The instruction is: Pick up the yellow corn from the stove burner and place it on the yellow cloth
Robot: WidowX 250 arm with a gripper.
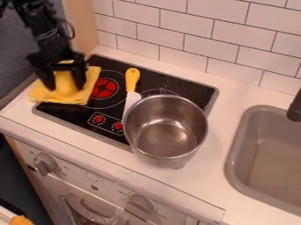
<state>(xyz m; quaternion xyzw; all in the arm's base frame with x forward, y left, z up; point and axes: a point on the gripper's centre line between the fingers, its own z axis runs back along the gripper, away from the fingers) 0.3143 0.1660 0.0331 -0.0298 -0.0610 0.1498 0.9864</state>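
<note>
The black gripper [65, 83] hangs at the upper left, low over a yellow cloth [45, 94]. It is open, one finger on each side of a yellow object on the cloth. That cloth lies across the left corner of the black stovetop [76, 113], partly over the counter edge. To its right, a knife or spatula with a yellow handle [133, 79] and a white blade lies on the stove. A metal pot [166, 127] stands at the stove's right front, beside the blade's lower end.
A grey sink [235, 167] is set into the white counter [203, 180] at the right, with a dark faucet [295, 107] at its edge. White wall tiles [182, 26] rise behind the stove. Oven knobs [47, 165] are on the front below. Something orange [21, 220] shows at the bottom left.
</note>
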